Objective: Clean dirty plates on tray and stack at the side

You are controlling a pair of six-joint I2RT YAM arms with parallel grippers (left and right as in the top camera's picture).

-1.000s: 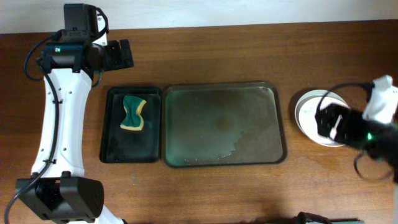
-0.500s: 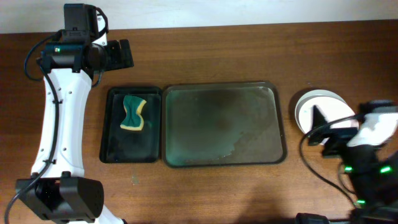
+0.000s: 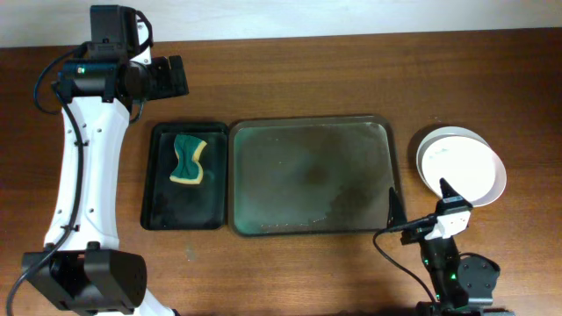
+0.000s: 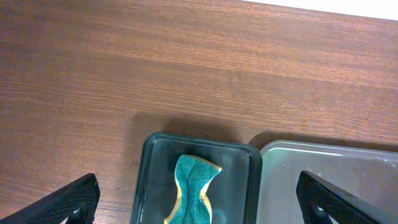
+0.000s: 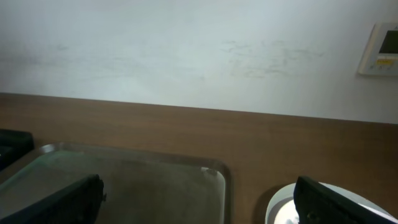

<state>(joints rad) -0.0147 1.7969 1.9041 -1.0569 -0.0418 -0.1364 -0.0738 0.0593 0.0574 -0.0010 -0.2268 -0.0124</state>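
Note:
A stack of white plates (image 3: 460,165) sits on the table to the right of the large metal tray (image 3: 316,175), which holds only a wet film. The plates also show at the lower right of the right wrist view (image 5: 329,205), and the tray at its lower left (image 5: 124,180). My right gripper (image 3: 420,209) is open and empty at the front edge, between the tray's corner and the plates. My left gripper (image 3: 162,77) is open and empty, high at the back left. A teal and yellow sponge (image 3: 188,159) lies in the small black tray (image 3: 185,211), also seen in the left wrist view (image 4: 194,193).
The wooden table extends behind and in front of both trays. The small black tray sits flush against the large tray's left side. A white wall with a wall panel (image 5: 380,50) stands behind the table.
My right arm has drawn back from over the plate stack to the table's front edge, leaving the plates uncovered. The left arm has not moved.

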